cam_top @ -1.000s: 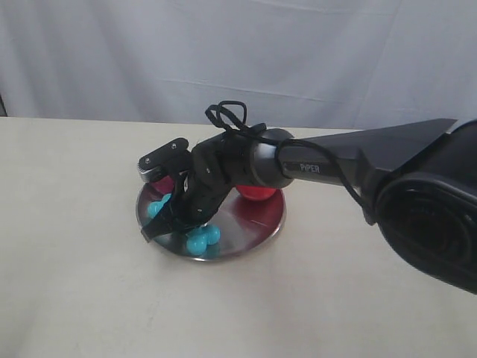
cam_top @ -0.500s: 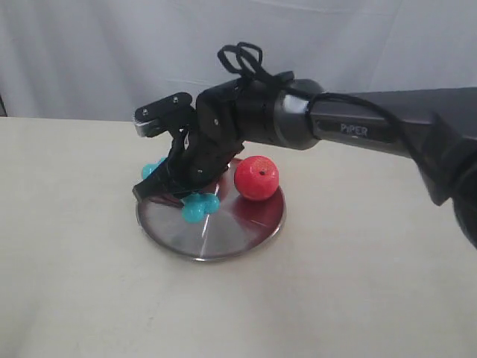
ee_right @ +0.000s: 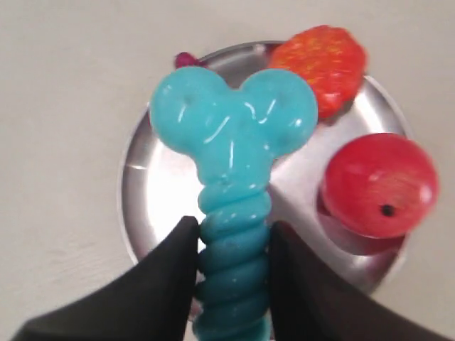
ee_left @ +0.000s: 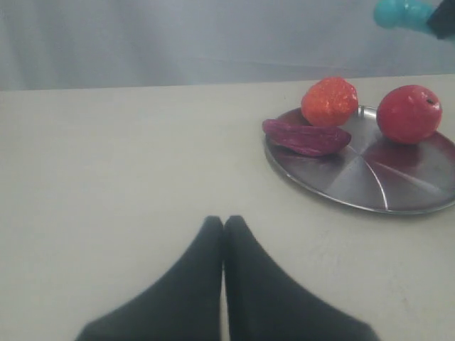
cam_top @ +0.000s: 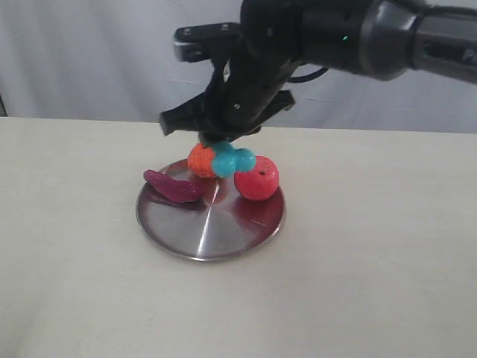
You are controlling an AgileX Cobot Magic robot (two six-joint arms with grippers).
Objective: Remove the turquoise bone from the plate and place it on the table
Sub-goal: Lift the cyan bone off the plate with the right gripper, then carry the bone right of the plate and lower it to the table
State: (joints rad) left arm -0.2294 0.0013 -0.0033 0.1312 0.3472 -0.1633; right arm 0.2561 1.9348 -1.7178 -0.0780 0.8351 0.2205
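The turquoise bone hangs in the air above the back of the plate, one knobbed end pointing down. My right gripper is shut on its ridged shaft; in the right wrist view the bone fills the middle, with the gripper pinching it over the plate. My left gripper rests low over the table, shut and empty, well to one side of the plate. The bone shows at that view's corner.
On the plate lie a dark purple elongated piece, an orange lumpy fruit and a red apple. Beige table spreads around the plate on all sides. A grey curtain hangs behind.
My right gripper has risen from the plate with the turquoise bone and swung right and up. The purple piece and orange fruit are now uncovered.
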